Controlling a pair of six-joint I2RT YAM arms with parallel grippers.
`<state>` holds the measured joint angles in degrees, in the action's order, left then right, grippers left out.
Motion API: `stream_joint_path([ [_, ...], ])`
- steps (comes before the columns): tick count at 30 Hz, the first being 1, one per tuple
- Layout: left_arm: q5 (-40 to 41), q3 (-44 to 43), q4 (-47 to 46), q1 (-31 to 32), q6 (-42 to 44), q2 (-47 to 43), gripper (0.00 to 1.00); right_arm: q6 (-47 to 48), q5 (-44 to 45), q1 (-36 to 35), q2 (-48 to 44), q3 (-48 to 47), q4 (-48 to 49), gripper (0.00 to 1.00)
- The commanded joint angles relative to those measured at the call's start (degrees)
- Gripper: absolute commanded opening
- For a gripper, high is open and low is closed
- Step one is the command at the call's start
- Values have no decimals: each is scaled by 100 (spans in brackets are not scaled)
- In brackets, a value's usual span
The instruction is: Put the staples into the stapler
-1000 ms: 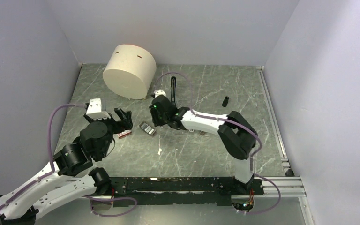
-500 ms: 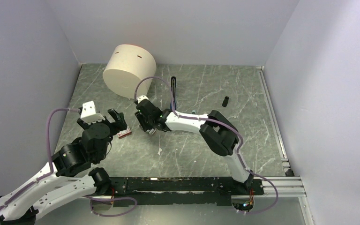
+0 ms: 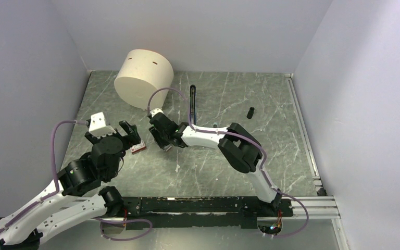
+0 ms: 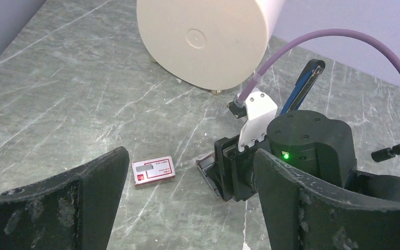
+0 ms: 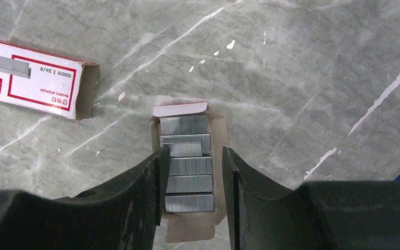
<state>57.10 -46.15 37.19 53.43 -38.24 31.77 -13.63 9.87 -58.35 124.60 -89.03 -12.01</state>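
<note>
Staples [image 5: 185, 127] are noted at frame centre, the box [image 5: 34, 78] at upper left. The right gripper [image 5: 194, 151] is set astride the staples, jaws narrowly parted. The left gripper [image 4: 187, 156] is held spread wide. The stapler [image 3: 192, 99] is seen at upper centre, well apart.

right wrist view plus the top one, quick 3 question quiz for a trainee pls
1. True or false: the left gripper is open and holds nothing.
2. In the top view, is the stapler beside the right gripper or farther back on the table?
3. The staples lie: A in an opened cardboard tray; B inside the stapler; C in the left gripper.
Key: 1 true. 2 farther back. 3 A; the open right gripper straddles them.
</note>
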Motion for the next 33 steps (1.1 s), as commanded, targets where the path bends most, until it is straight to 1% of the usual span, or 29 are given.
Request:
stream_joint_path([
  [1, 236, -166, 98, 17, -119, -34, 94, 103, 166, -85, 87, -179, -39, 45],
  [7, 247, -156, 103, 16, -119, -50, 94, 2, 508, -124, -176, -55, 82, 42],
  [12, 245, -166, 121, 12, -127, -27, 94, -16, 410, -138, -312, -2, 199, 41],
  [13, 248, -166, 122, 18, -135, -31, 94, -14, 376, -139, -267, -37, 167, 38],
  [15, 243, -166, 109, 17, -125, -31, 94, -22, 359, -138, -167, -136, 91, 25],
  [16, 242, -166, 117, 18, -128, -33, 94, -41, 347, -135, -132, -170, 70, 22],
  [17, 247, -166, 121, 18, -131, -31, 94, -51, 330, -138, -115, -178, 76, 22],
  [18, 248, -166, 128, 18, -134, -32, 94, -63, 305, -136, -105, -176, 95, 23],
  [20, 257, -166, 125, 10, -136, -20, 94, -78, 296, -134, -74, -194, 86, 30],
  [23, 249, -166, 113, 15, -116, -29, 94, -80, 317, -134, -10, -241, 52, 36],
  [33, 238, -166, 116, 18, -111, -4, 94, -43, 227, -160, 125, -373, 37, 42],
])
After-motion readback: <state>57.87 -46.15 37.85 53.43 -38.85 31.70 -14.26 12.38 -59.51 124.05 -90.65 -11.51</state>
